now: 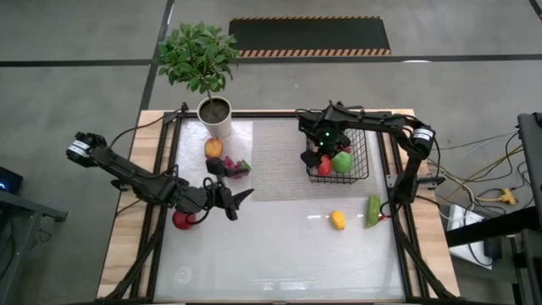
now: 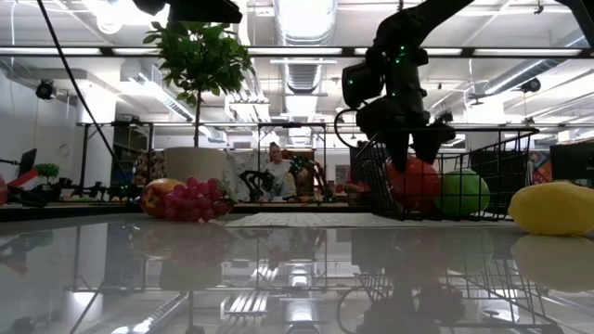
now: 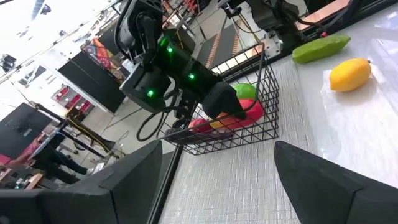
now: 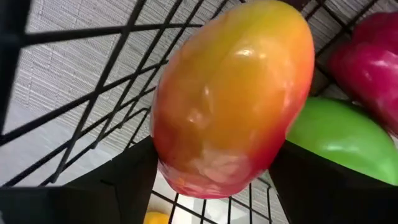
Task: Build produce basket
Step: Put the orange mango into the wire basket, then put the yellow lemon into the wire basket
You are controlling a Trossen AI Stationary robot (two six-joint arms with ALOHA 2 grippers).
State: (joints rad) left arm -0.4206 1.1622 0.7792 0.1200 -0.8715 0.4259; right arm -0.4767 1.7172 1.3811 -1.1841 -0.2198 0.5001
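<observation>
The black wire basket (image 1: 364, 161) stands at the table's far right. Inside it lie a green apple (image 1: 342, 161) and red produce (image 1: 324, 167). My right gripper (image 1: 319, 152) reaches down into the basket's left part and is open around an orange-red fruit (image 4: 233, 99). My left gripper (image 1: 240, 202) hovers open over the table's left half with nothing between its fingers (image 3: 323, 180). A red apple (image 1: 182, 220) lies under that arm's wrist. A lemon (image 1: 338, 219) and a cucumber (image 1: 373, 210) lie near the basket. An orange fruit (image 1: 213, 147) and grapes (image 1: 240, 166) lie by the pot. My right gripper has the orange-red fruit's near end (image 4: 205, 177) between its two fingers (image 4: 124, 186). The fingers come from above, pointing down into the basket. The fruit sits low in the basket beside the green apple (image 4: 336, 140); whether it rests on the floor is hidden.
A white pot with a leafy plant (image 1: 216, 119) stands at the far edge, left of centre. A woven mat (image 1: 279, 157) lies under the basket's left side. The table's near half (image 1: 279, 263) is bare glossy surface. A person (image 2: 276, 167) sits in the room beyond.
</observation>
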